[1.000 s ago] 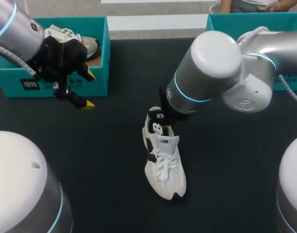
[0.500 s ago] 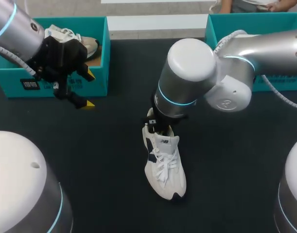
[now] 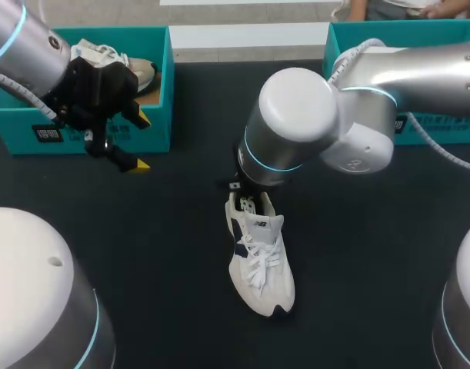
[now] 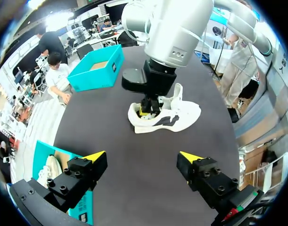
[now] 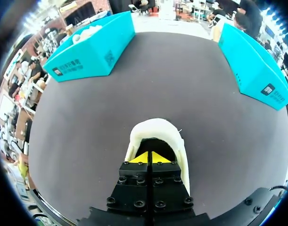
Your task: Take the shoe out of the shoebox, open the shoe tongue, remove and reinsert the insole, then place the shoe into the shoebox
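**A:** Where is the shoe (image 3: 259, 257)?

**B:** Flat on the counter (image 3: 142, 254), in the middle, toe toward us.

**A:** How do we get the insole out?

**B:** I think we pinch just its back edge and pull up slow, so the shoe won't slide.

**A:** And the right hand (image 5: 150, 157)?

**B:** It points down into the heel hole, tips pressed together. I can't see anything between them.

**A:** The left hand (image 4: 143, 156)?

**B:** Wide open, holding nothing, up by the far box (image 3: 161, 100).
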`<state>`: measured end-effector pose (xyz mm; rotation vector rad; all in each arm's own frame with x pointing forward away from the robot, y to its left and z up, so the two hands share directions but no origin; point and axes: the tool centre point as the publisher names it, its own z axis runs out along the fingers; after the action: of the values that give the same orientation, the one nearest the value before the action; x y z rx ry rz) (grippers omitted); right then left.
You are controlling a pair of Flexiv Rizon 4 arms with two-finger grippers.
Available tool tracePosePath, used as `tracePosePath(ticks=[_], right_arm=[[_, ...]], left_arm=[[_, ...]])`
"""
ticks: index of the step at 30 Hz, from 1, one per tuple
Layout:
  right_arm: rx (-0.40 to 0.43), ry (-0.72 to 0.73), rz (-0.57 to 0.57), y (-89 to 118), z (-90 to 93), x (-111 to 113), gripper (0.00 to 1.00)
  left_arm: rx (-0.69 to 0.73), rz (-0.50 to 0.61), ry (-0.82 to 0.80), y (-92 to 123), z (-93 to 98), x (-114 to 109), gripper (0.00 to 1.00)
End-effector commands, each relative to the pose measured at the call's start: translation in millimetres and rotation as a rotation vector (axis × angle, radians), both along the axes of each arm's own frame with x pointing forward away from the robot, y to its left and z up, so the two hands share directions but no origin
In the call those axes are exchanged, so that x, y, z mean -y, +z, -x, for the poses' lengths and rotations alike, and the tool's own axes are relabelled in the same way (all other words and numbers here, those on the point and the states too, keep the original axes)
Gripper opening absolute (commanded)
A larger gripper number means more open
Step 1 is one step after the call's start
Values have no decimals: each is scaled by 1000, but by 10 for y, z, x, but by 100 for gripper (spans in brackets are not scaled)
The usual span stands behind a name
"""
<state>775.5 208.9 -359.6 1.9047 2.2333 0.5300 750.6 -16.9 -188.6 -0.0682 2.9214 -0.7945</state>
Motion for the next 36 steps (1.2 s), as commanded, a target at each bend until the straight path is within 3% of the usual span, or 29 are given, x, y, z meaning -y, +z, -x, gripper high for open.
tracePosePath(ticks=[1, 9, 18, 23, 31, 36], right_arm=[[25, -5, -1, -179, -5, -39, 0], [73, -6, 34, -347, -49, -36, 0], [161, -13, -4, -44, -119, -16, 0], [175, -15, 11, -194, -184, -48, 0], [180, -7, 12, -396, -130, -30, 0], [156, -17, 39, -343, -96, -12, 0]], left_arm=[[2, -1, 0, -2, 12, -12, 100], [2, -1, 0, -2, 12, -12, 100], [2, -1, 0, -2, 12, -12, 100], [2, -1, 0, -2, 12, -12, 100], [2, -1, 0, -2, 12, -12, 100], [2, -1, 0, -2, 12, -12, 100]])
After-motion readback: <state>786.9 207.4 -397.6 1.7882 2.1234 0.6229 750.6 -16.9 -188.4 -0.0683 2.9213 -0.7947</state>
